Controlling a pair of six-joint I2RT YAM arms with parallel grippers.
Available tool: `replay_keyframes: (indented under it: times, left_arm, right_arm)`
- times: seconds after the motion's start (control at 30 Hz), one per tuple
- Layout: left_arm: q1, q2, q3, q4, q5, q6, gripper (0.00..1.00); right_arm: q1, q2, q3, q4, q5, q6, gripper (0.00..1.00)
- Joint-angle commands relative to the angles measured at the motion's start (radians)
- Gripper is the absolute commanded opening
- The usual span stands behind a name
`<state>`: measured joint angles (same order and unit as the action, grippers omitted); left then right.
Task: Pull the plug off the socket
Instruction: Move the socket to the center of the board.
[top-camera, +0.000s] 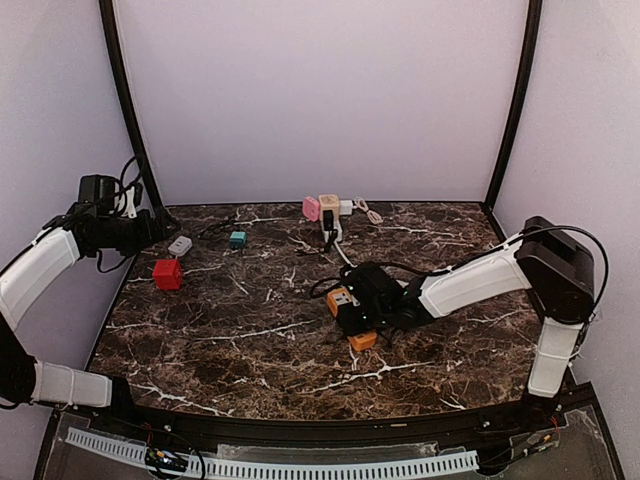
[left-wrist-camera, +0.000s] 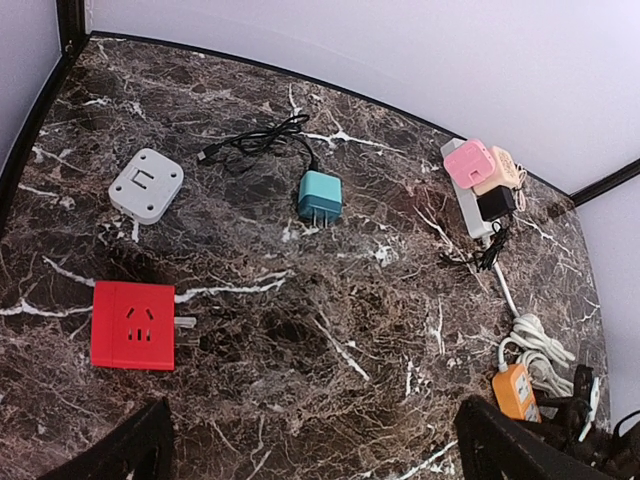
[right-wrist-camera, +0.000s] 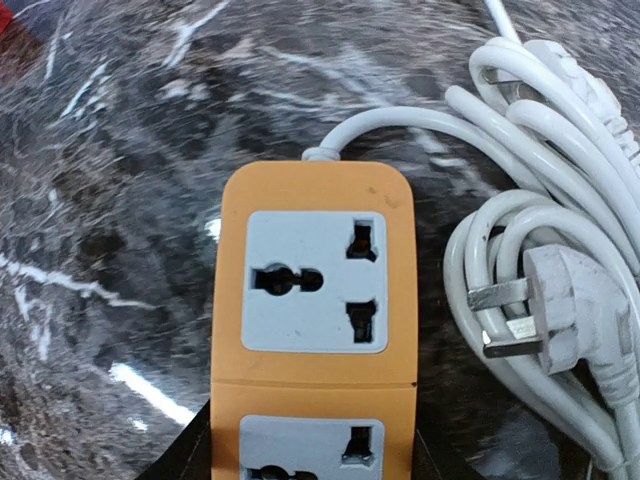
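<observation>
An orange power strip with empty grey sockets lies mid-table and shows in the left wrist view. My right gripper is low over it, its fingers pressed against both long sides, so it looks shut on the strip. The strip's white cable and loose plug lie coiled beside it. A white strip at the back holds pink, beige and black plugs. My left gripper is open, empty and raised at the left.
A red cube adapter with prongs, a grey-white adapter and a teal charger with a black cable lie on the left half of the marble table. Walls enclose the back and sides.
</observation>
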<state>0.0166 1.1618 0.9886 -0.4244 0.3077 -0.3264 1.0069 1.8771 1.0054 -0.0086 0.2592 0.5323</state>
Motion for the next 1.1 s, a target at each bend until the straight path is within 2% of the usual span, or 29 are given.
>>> replay_keyframes:
  times: [0.0, 0.4, 0.57, 0.8, 1.07]
  left_arm:
    - [-0.006, -0.011, -0.032, 0.025, 0.038, -0.004, 0.99]
    - [-0.122, 0.064, -0.016, 0.03, 0.008, 0.045, 0.99]
    - [-0.123, 0.084, -0.021, 0.046, 0.011, 0.038, 0.99]
    - [-0.124, 0.088, -0.024, 0.053, 0.01, 0.034, 0.99]
    - [-0.124, 0.103, -0.019, 0.065, 0.017, 0.023, 0.99]
  right_arm:
    - [-0.127, -0.024, -0.061, -0.056, -0.004, -0.022, 0.44]
    - [-0.421, -0.012, -0.016, -0.043, -0.088, -0.157, 0.44]
    - [-0.452, -0.027, -0.029, -0.042, -0.105, -0.189, 0.43]
    - [-0.49, -0.111, -0.166, -0.01, -0.108, -0.151, 0.44]
    - [-0.552, -0.196, -0.252, -0.011, -0.066, -0.095, 0.54]
